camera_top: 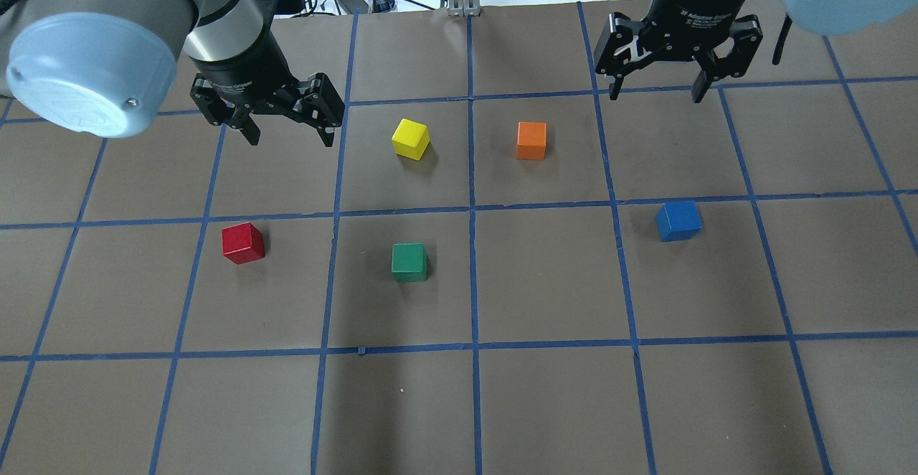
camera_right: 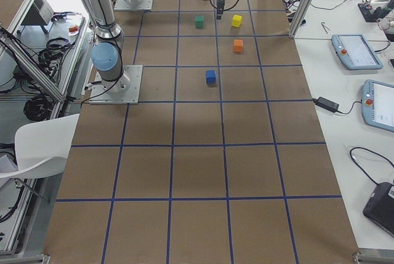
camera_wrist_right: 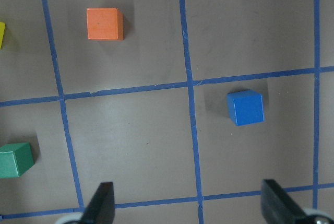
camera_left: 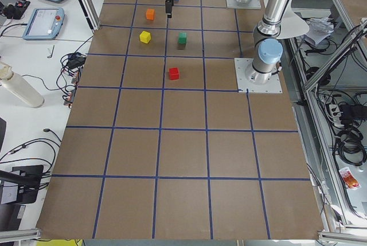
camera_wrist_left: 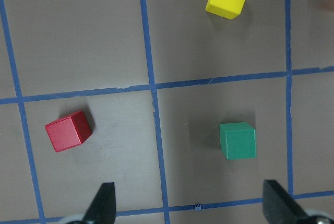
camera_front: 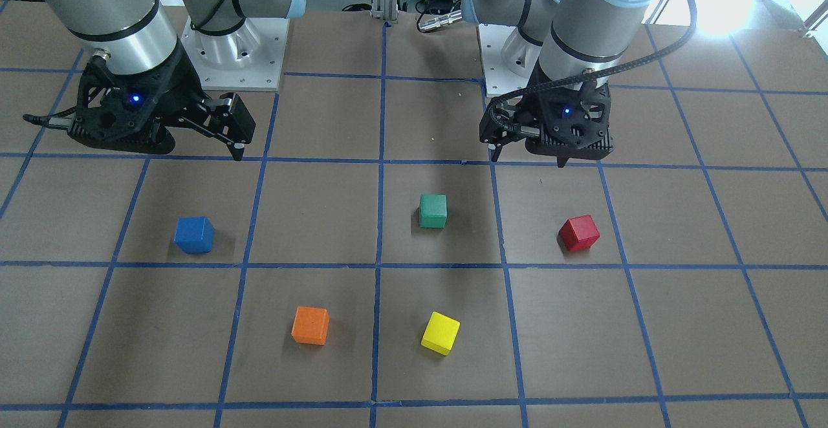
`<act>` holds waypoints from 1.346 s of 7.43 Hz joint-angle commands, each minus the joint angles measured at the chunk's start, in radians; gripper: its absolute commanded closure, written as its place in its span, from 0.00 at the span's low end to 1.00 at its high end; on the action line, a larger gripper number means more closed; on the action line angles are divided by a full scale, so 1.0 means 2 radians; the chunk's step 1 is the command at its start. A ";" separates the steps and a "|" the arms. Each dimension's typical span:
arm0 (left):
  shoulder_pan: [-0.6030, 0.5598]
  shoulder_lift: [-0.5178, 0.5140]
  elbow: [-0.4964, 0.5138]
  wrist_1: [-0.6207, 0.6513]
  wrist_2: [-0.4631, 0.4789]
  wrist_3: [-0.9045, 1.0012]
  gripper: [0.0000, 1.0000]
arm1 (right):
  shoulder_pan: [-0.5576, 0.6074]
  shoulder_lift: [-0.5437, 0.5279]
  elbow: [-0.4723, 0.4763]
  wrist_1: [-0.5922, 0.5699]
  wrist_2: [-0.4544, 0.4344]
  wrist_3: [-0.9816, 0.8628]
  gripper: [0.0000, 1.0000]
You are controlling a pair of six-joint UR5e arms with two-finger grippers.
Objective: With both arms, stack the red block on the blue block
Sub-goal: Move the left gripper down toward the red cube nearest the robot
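The red block [camera_top: 242,242] sits on the table on my left side, also in the left wrist view [camera_wrist_left: 68,130] and the front view [camera_front: 579,232]. The blue block [camera_top: 678,220] sits on my right side, also in the right wrist view [camera_wrist_right: 245,107] and the front view [camera_front: 193,234]. My left gripper [camera_top: 290,138] hangs open and empty above the table, beyond the red block and a little to its right. My right gripper [camera_top: 655,95] hangs open and empty above the table, beyond the blue block. Neither gripper touches a block.
A green cube [camera_top: 409,261], a yellow cube [camera_top: 410,138] and an orange cube [camera_top: 531,140] stand apart between the two task blocks. Blue tape lines grid the brown table [camera_top: 545,403]. The arm bases [camera_front: 233,46] stand at the robot's edge.
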 commanded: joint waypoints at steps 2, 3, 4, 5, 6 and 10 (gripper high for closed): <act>0.003 0.000 -0.006 0.001 0.000 0.005 0.00 | 0.000 0.001 0.000 -0.002 -0.001 -0.001 0.00; 0.014 -0.001 -0.008 0.007 0.000 0.014 0.00 | 0.000 0.002 0.000 -0.002 -0.003 -0.003 0.00; 0.053 -0.006 -0.008 0.025 0.000 0.043 0.00 | 0.000 0.001 0.001 -0.002 -0.001 -0.002 0.00; 0.084 0.000 -0.016 0.019 0.003 0.054 0.00 | 0.000 0.002 0.001 -0.002 -0.002 -0.002 0.00; 0.109 -0.001 -0.036 0.022 0.001 0.082 0.00 | 0.000 0.002 0.001 -0.003 -0.003 -0.004 0.00; 0.203 -0.018 -0.189 0.169 0.004 0.102 0.00 | 0.000 0.003 0.002 -0.003 -0.006 -0.005 0.00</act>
